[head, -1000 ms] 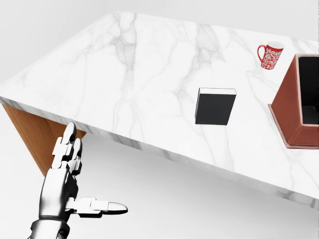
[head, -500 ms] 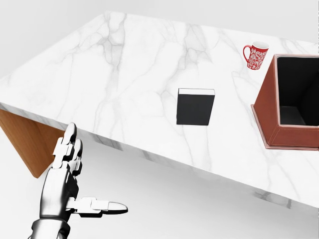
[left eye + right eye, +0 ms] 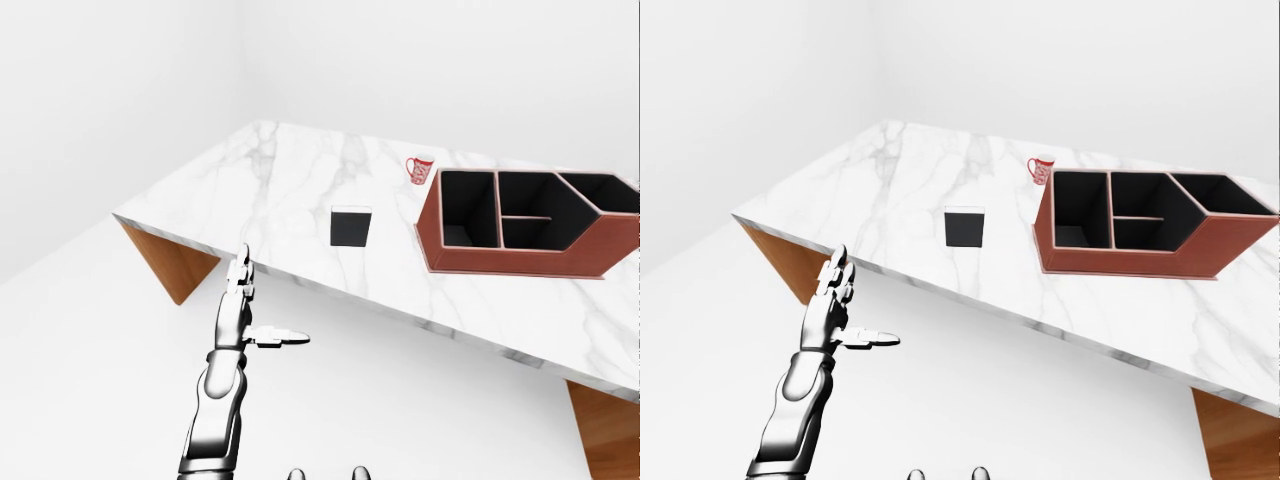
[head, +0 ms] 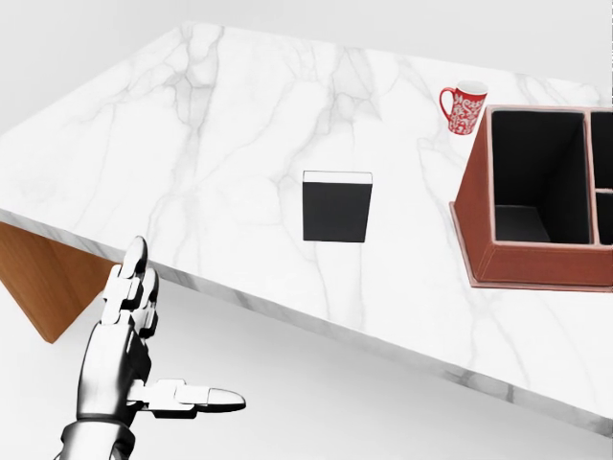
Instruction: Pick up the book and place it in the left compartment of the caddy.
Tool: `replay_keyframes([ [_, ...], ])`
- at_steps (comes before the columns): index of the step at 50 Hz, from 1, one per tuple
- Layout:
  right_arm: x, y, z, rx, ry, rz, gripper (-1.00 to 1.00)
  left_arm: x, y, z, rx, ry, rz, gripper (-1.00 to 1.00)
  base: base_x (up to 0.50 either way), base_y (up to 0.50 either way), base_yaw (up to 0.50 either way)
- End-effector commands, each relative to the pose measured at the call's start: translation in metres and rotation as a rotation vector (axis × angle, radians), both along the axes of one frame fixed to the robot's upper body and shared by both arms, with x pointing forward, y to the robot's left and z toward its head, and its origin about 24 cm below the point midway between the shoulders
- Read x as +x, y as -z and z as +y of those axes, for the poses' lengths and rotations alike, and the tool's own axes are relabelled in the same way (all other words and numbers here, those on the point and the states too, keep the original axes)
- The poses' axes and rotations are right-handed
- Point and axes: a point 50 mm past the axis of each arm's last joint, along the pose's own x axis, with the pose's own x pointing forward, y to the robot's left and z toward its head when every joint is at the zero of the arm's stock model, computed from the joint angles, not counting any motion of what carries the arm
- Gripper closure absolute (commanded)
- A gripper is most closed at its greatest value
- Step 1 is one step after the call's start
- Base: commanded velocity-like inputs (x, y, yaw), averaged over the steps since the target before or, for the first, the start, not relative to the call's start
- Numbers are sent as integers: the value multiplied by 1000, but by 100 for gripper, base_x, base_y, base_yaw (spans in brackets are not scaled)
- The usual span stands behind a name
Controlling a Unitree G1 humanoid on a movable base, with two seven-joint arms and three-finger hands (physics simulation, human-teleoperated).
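Note:
A black book (image 4: 336, 207) with a white upper edge stands upright on the marble table (image 4: 192, 163), near the middle of the head view. To its right stands the red-brown caddy (image 3: 520, 262) with dark compartments; its left compartment (image 3: 470, 210) holds nothing. My left hand (image 4: 187, 321) hangs open at the lower left of the head view, below the table's near edge and well apart from the book, fingers straight up and thumb pointing right. My right hand does not show in any view.
A red-and-white mug (image 4: 463, 107) stands above the caddy's left corner. The table's near edge (image 4: 287, 316) runs diagonally between my hand and the book. Wooden supports (image 3: 170, 265) show under the tabletop, over a white floor.
The whole picture has shifted left, so the camera has moved. More of the caddy has come into the head view. My left hand keeps the same pose and place.

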Motion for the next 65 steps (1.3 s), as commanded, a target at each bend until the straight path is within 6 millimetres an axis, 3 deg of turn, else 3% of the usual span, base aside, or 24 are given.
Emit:
replay_keyframes([
  [1, 1, 1, 0, 1, -4, 1, -100, 1, 1, 0, 0, 0, 5, -100, 8, -19, 0],
  [65, -2, -3, 1, -9, 4, -6, -100, 0, 0, -1, 4, 1, -1, -100, 8, -19, 0],
])
